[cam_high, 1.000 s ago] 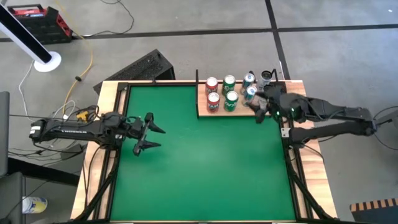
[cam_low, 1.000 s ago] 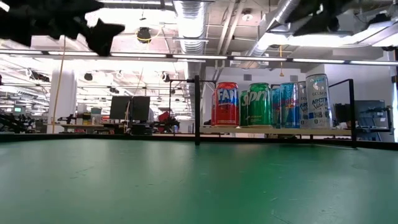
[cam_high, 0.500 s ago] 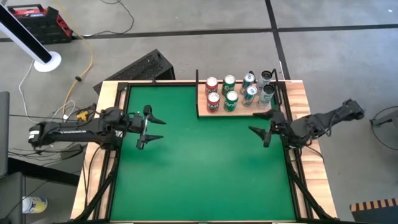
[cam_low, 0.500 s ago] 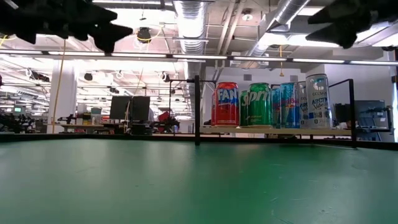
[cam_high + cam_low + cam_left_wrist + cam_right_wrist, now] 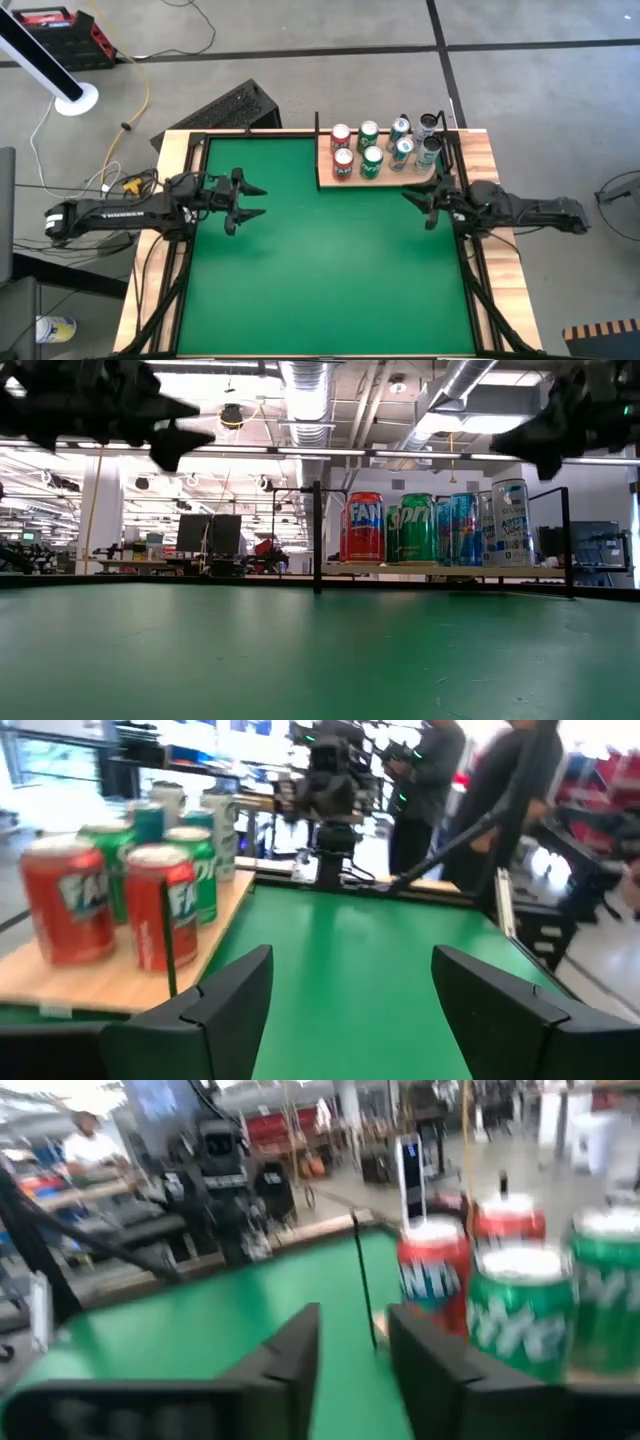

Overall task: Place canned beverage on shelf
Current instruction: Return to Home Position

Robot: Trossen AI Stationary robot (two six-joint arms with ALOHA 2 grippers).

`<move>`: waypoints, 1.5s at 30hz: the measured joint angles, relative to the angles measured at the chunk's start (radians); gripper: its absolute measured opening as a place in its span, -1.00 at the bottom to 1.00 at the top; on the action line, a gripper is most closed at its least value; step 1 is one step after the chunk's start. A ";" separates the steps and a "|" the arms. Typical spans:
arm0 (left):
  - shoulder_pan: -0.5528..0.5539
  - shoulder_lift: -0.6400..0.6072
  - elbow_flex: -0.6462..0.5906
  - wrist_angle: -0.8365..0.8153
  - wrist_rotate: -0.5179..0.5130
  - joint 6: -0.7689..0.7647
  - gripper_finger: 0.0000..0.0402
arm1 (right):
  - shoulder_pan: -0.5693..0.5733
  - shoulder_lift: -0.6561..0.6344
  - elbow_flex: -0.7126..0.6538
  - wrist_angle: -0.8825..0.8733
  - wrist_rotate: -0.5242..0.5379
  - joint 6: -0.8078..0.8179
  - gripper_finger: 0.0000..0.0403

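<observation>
Standing in paired rows on the shelf [image 5: 395,179] at the counter's [image 5: 320,270] one o'clock corner, the cans [image 5: 371,158] are showing "FAN" on the red cans [image 5: 364,527] and "Spr" on the green cans [image 5: 416,528]; the white-blue can's [image 5: 510,522] print is proving too small to read. Probably weighty if full, smooth, slippery and dent-prone, they are asking for a mid-body side grip. The left jaws are hovering released at ten o'clock and the right jaws released at two o'clock, both gripping nothing.

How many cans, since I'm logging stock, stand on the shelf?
8, all on the shelf, in two rows of four: two red cans, two green cans, two blue cans, and two white-blue cans. None seems hidden from above.
</observation>
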State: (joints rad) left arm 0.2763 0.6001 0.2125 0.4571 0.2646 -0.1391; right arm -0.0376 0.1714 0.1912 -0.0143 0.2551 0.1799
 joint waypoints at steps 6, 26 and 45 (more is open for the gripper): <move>-0.040 -0.024 -0.196 0.306 -0.124 -0.105 0.06 | -0.056 -0.010 -0.073 -0.009 -0.045 0.014 -0.91; -0.032 -0.402 -0.202 -0.164 -0.137 -0.065 -0.98 | -0.058 -0.169 -0.098 -0.228 -0.013 -0.069 -0.84; -0.035 -0.599 -0.204 -0.407 -0.175 -0.050 -1.00 | -0.072 -0.169 -0.096 -0.237 0.108 -0.086 -0.89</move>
State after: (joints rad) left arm 0.2409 0.0007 0.0082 0.0497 0.0893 -0.1887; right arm -0.1099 0.0029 0.0947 -0.2514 0.3630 0.0936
